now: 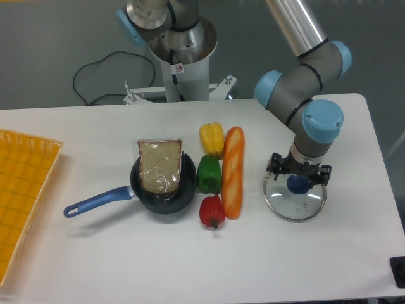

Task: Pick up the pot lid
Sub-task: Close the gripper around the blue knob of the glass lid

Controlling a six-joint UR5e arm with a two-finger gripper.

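Note:
A round glass pot lid (pixel 295 201) with a metal rim and a blue knob (pixel 299 184) lies flat on the white table, right of centre. My gripper (pixel 299 180) hangs straight down over the lid's middle. Its two dark fingers stand on either side of the blue knob. The fingers look close to the knob, but they are open and do not press on it. The lid rests on the table.
A baguette (pixel 232 171) lies just left of the lid, with yellow (pixel 211 138), green (pixel 208 174) and red (pixel 212 211) peppers beside it. A blue-handled pan (pixel 161 190) holds wrapped bread (pixel 159 165). A yellow tray (pixel 22 190) sits at the left edge. The robot base (pixel 180 57) stands behind.

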